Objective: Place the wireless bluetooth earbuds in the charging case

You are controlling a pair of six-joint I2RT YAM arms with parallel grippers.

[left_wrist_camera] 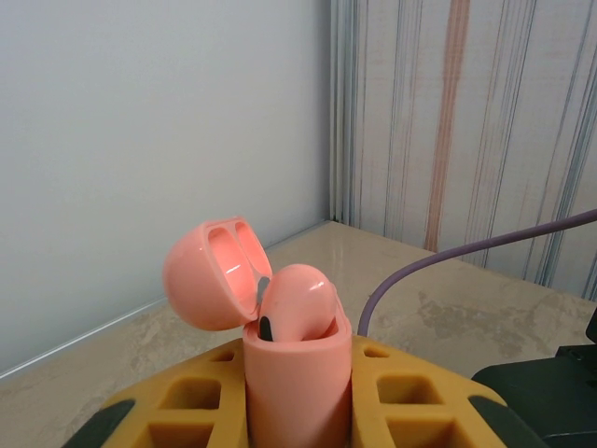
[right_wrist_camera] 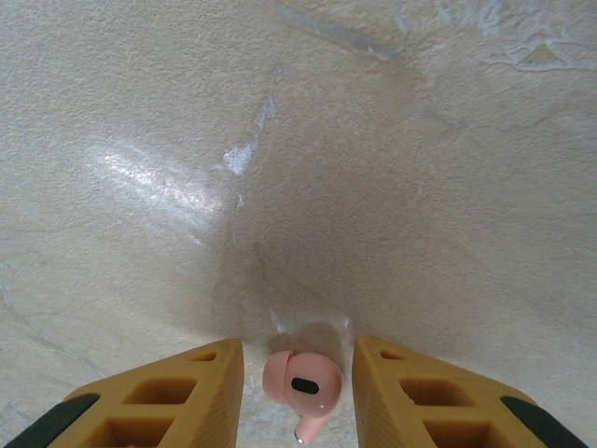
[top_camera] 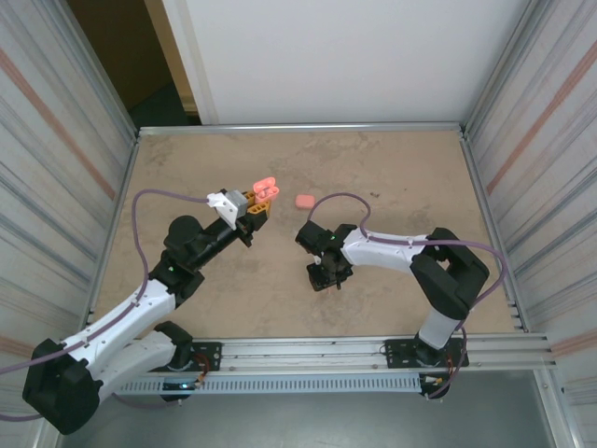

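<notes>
Beige table [top_camera: 392, 168], left end effector [top_camera: 264, 204] gripping open case [left_wrist_camera: 297, 378], earbud [right_wrist_camera: 300, 381] between right fingers [right_wrist_camera: 403, 385]

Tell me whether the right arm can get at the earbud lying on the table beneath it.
Probably yes. The right gripper hangs open over the earbud, a finger on either side and nothing between. The left gripper, shut on the charging case, is off to the side.

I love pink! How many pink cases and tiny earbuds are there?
Pink cases: 2, the open case in the left hand, a second case on the table
Earbuds: 2, one inside the open case, one at the right hand
Total: 4
</notes>
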